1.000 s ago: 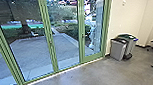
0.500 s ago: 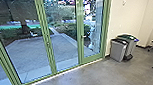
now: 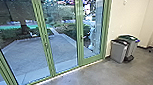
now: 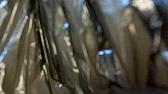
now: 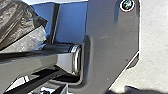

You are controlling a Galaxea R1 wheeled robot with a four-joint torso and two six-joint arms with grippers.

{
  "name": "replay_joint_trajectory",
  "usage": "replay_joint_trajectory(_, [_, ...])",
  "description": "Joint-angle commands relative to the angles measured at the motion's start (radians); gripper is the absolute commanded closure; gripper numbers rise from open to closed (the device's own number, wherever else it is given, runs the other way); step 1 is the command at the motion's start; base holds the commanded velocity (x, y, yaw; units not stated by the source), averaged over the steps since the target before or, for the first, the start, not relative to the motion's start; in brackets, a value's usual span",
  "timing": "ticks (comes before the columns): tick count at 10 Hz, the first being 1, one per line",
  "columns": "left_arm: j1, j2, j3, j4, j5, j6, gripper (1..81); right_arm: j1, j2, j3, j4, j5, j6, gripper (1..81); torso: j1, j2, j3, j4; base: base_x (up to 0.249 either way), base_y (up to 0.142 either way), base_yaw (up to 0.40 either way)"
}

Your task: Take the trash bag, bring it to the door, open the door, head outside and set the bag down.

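Observation:
Dark, crinkled, partly see-through plastic of the trash bag lies right in front of the left wrist camera. Part of the same bag appears in the right wrist view, beside the robot's own body. Whether a gripper has hold of it cannot be made out. In the head view, the green-framed glass door stands shut beside the pale wall, with a handle on its left stile. Other glass panels in green frames continue to its left.
Two grey bins stand against the wall right of the door. Concrete floor runs along the glass. Beyond it lie a paved yard, hedges and a tree trunk. Dark furniture legs show at the far right edge.
The head view has shifted slightly, with the door frames a little farther left in it. The door remains shut and the bins stand as before.

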Motion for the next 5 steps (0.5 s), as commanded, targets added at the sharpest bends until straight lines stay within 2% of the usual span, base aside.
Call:
replay_joint_trajectory(1, [-0.043,0.007,0.008,0.005,0.065,0.012,81.1,0.037,0.005,0.000,-0.006,-0.063,-0.006,1.0,0.000,0.000,0.000,0.000,0.145,0.000,0.000])
replay_joint_trajectory(5, [-0.043,0.007,0.008,0.005,0.065,0.016,81.1,0.035,0.006,-0.005,-0.004,-0.063,-0.005,1.0,0.000,0.000,0.000,0.000,0.148,0.000,0.000])
